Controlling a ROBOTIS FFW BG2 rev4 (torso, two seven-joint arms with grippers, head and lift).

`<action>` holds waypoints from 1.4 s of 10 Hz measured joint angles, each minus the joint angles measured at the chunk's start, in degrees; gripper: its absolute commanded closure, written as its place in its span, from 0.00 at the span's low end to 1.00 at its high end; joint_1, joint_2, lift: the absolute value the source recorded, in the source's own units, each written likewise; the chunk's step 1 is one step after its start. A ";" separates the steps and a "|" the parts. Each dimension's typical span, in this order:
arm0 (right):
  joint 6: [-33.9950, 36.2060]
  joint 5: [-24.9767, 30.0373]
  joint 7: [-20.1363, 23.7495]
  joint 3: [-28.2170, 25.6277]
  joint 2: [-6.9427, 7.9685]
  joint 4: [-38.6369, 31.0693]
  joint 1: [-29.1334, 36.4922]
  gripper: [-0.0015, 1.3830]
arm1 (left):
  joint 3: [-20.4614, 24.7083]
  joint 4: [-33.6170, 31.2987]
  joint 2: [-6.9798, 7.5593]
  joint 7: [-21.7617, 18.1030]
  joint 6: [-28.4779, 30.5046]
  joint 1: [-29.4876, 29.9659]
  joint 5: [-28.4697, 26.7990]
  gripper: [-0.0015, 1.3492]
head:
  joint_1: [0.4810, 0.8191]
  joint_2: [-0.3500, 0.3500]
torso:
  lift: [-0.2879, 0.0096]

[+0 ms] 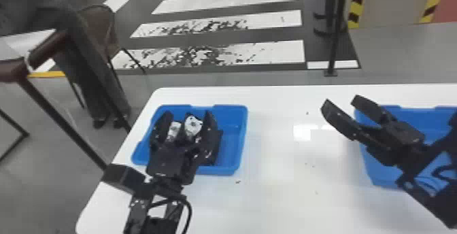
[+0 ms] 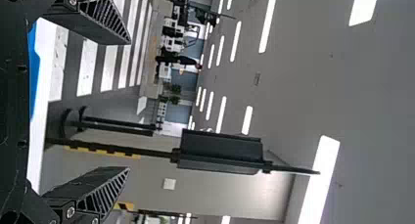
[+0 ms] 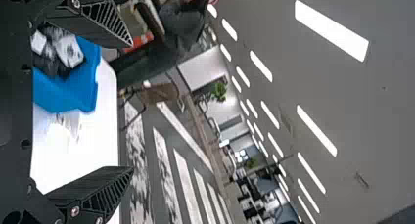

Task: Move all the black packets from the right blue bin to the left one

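Observation:
My left gripper (image 1: 187,115) is over the left blue bin (image 1: 242,128) with its fingers apart, and the left wrist view shows the gripper (image 2: 129,105) holding nothing. Black packets with white labels (image 1: 193,126) lie in that bin, partly hidden by the gripper; a dark packet (image 1: 216,148) is at its right. My right gripper (image 1: 341,102), also open, is above the left side of the right blue bin (image 1: 381,178), whose inside is largely covered by the arm. In the right wrist view, the gripper (image 3: 132,106) has an empty gap, and labelled packets (image 3: 69,52) sit in the left bin.
Both bins stand on a white table (image 1: 278,182), with a bare stretch of tabletop between them. Beyond its left edge is a brown-framed piece of furniture (image 1: 44,51) with a chair (image 1: 98,26) behind. A black post (image 1: 335,39) rises past the far edge.

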 measured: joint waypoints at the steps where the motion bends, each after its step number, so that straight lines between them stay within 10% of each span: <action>1: 5.30 4.26 -0.87 -6.34 1.02 -3.27 1.97 0.10 | -1.53 -6.00 -0.46 0.07 2.49 4.14 4.57 0.08 | 0.63 0.70 | 0.50; 6: 38.27 24.69 -2.36 -26.22 2.20 -15.81 -0.06 0.10 | -4.60 -16.11 -0.13 0.01 11.29 11.23 8.52 0.08 | 0.63 0.29 | 0.50; 11: 68.52 28.86 -3.26 -22.41 -0.64 -13.19 -10.23 0.10 | -4.60 -16.13 -0.17 0.01 11.50 10.93 8.43 0.08 | 0.63 0.25 | 0.50; 14: 74.18 30.33 -3.59 -19.59 -1.37 -5.48 -16.01 0.10 | -4.68 -16.13 -0.07 0.01 11.49 10.73 8.66 0.08 | 0.63 0.25 | 0.50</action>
